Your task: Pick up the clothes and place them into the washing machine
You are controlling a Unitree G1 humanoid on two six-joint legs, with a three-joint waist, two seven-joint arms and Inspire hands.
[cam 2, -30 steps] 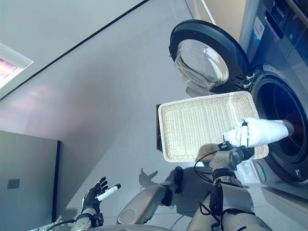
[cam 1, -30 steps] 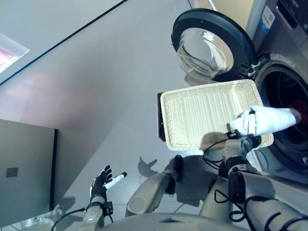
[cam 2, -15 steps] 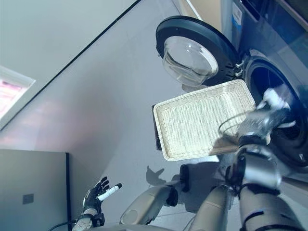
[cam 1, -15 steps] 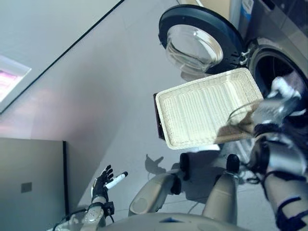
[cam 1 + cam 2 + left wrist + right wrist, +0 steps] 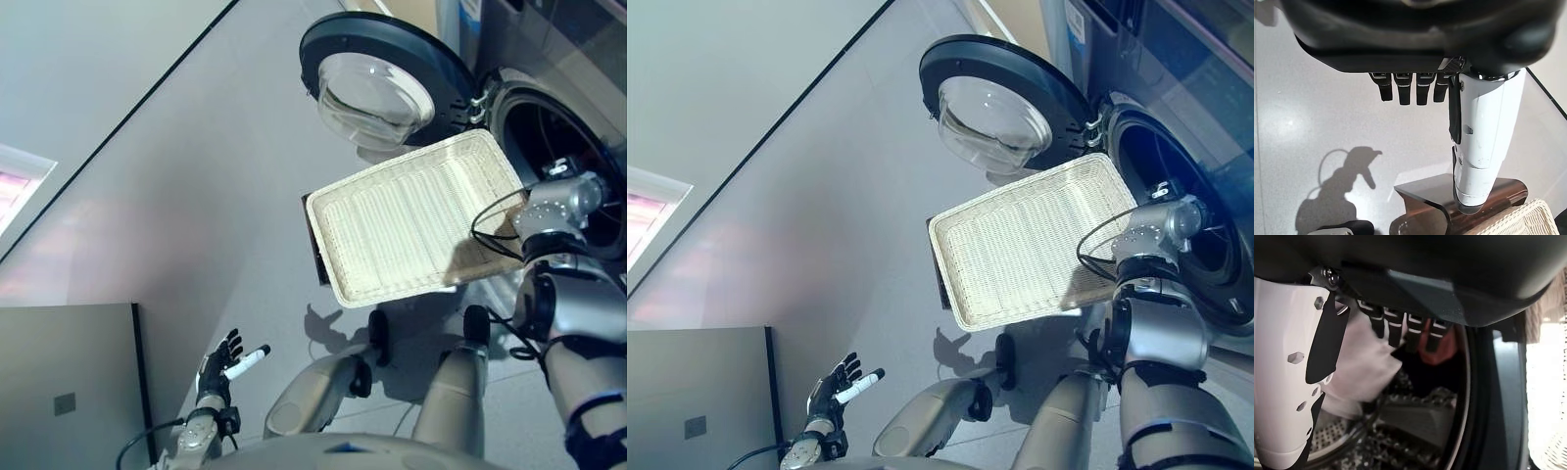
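The washing machine stands at the right with its round glass door swung open. My right hand reaches into the drum; its fingers are straight and open. Just past them, a white cloth hangs inside the drum, and a red cloth lies deeper in. An empty white wicker basket sits in front of the machine. My left hand hangs open low at the left, away from everything.
The basket rests on a dark stand whose edge shows at its left side. A grey panel fills the lower left corner. Pale grey floor spreads to the left of the basket.
My right hand has carried the white cloth from over the basket's near corner into the drum, and its fingers have opened. The camera has shifted. The left hand has stayed idle.
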